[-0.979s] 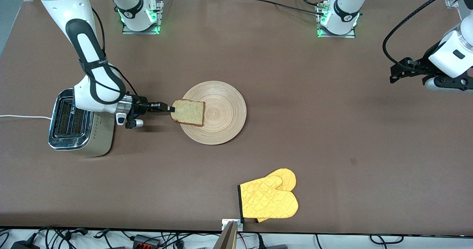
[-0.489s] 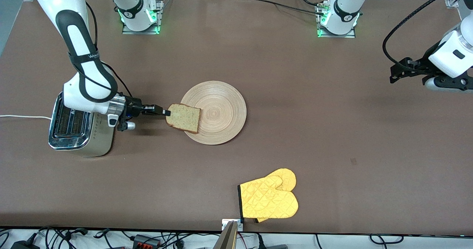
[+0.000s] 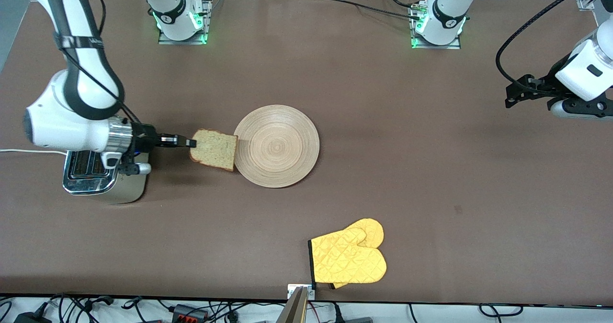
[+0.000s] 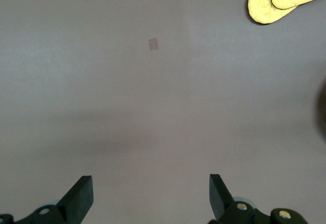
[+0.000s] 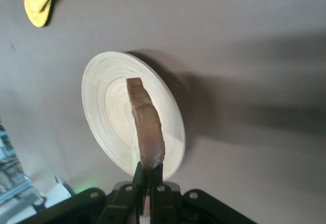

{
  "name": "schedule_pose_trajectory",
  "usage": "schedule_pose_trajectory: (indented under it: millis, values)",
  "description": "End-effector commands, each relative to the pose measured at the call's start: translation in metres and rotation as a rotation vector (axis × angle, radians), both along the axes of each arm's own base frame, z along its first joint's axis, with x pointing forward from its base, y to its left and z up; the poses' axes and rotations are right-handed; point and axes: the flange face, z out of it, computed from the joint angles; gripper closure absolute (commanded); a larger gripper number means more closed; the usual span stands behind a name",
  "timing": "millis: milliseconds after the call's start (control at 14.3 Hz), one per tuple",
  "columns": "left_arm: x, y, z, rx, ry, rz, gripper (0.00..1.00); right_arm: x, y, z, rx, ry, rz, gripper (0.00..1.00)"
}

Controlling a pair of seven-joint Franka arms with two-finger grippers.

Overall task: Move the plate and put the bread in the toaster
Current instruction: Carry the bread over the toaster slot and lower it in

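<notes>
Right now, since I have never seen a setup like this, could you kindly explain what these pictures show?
Two robot arms with two-finger grippers work at a brown table. The wide picture looks down from a high camera facing them; the other two come from cameras on each wrist. The right gripper is shut on a slice of bread, held in the air between the wooden plate and the silver toaster; its wrist view shows the crust edge-on. The left gripper waits, open, over bare table at its own end. A yellow oven mitt lies nearer the front camera than the plate.
</notes>
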Motion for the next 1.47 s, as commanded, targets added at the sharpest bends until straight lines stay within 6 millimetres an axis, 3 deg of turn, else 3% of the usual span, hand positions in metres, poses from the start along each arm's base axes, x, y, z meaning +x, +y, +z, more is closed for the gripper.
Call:
schedule_pose_trajectory:
  millis: [0,70,140,350,629,979,1398]
  values:
    - [-0.005,-0.001,0.007,-0.012,0.001,0.008,0.0,0.018,-0.025,0.046,-0.155,-0.025,0.097,1.0]
    - [-0.005,-0.001,0.007,-0.012,0.001,0.008,0.0,0.018,-0.031,0.059,-0.175,-0.015,0.119,1.0]
    - [-0.005,-0.001,0.007,-0.012,0.001,0.008,0.0,0.021,-0.053,0.079,-0.176,-0.001,0.11,1.0]
    - [-0.005,-0.001,0.007,-0.012,0.001,0.008,0.0,0.023,-0.098,0.106,-0.228,0.05,0.14,1.0]
    - [-0.005,-0.001,0.007,-0.012,0.001,0.008,0.0,0.023,-0.09,0.144,-0.48,0.07,0.258,1.0]
    - [-0.005,-0.001,0.007,-0.012,0.001,0.008,0.0,0.028,-0.089,0.15,-0.699,0.05,0.429,1.0]
    - [-0.005,-0.001,0.007,-0.012,0.001,0.009,0.0,0.06,-0.099,0.135,-0.815,0.023,0.563,1.0]
